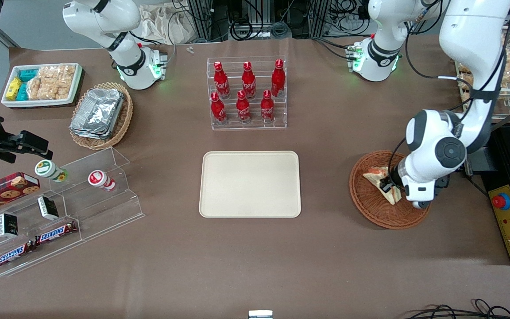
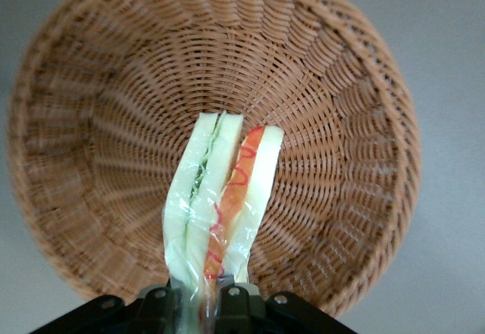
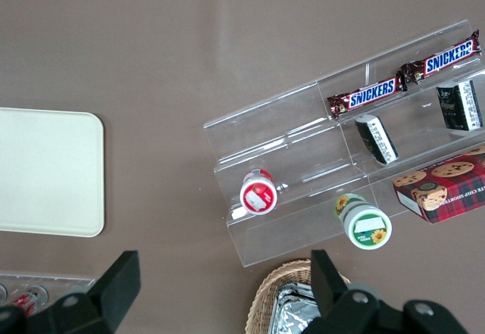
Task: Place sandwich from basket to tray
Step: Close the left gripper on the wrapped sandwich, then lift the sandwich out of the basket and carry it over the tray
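Your cream tray (image 1: pixel 250 184) lies flat mid-table, nearer the front camera than the cola bottle rack (image 1: pixel 247 94). The reddish wicker basket (image 1: pixel 370 201) sits toward the working arm's end. Your left arm bends down over it, its gripper (image 1: pixel 390 186) clamped on the wrapped sandwich (image 2: pixel 223 201), which is inside the basket.

overhead front view, two close wrist views
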Available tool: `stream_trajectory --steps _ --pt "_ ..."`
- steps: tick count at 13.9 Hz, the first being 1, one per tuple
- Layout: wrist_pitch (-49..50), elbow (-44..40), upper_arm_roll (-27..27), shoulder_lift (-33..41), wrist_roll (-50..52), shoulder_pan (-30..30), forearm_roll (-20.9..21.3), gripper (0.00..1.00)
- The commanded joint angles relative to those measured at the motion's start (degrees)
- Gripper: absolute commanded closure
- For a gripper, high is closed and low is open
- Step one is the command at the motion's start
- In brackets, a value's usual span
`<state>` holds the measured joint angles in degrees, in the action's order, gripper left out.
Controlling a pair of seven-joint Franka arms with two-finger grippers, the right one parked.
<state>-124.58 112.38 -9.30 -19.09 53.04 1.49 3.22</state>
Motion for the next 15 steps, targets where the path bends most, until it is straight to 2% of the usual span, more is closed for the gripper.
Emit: stream_trajectory --steps 1,5,7,10,13,15 --pt "13.1 -10.9 -0.2 0.6 -0.3 -0.3 0.7 1.00" --pt "30.4 -28.6 -2.8 0.7 -2.8 -0.2 -0.1 1.00" --pt "35.4 -35.9 -5.2 0.4 -4.4 -0.5 -0.3 1.00" --pt "34.8 -37.0 -11.1 -1.0 -9.0 -1.5 0.3 1.00" --pt "31.1 -37.1 -11.9 -5.7 -8.9 -8.3 0.5 1.00" --pt "27.6 -37.0 -11.9 -10.1 -8.6 -12.5 2.6 1.00"
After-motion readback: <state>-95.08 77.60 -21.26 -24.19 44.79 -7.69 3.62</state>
